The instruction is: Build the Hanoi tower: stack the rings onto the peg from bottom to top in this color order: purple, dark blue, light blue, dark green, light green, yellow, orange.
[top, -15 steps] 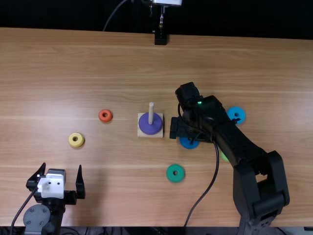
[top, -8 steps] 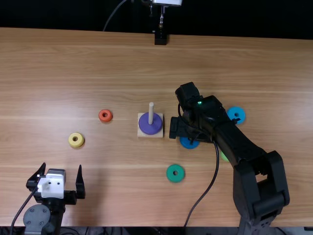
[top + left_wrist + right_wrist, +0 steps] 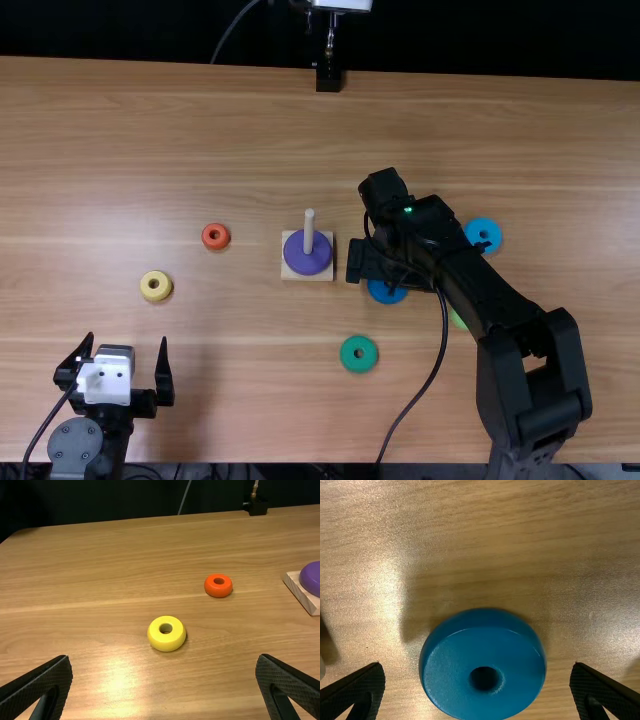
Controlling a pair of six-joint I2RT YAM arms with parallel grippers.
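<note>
Right gripper hangs over a blue ring, partly covering it. In the right wrist view, that blue ring lies flat between the separated fingers of the open right gripper. The purple ring is around the peg on its square base. Left gripper stands open at the near left; in its wrist view, left gripper holds nothing, with the yellow ring and orange ring beyond it.
A lighter blue ring lies beyond the right arm. A light green ring is partly hidden by that arm. The dark green ring lies nearer than the peg. A black stand is at the far edge.
</note>
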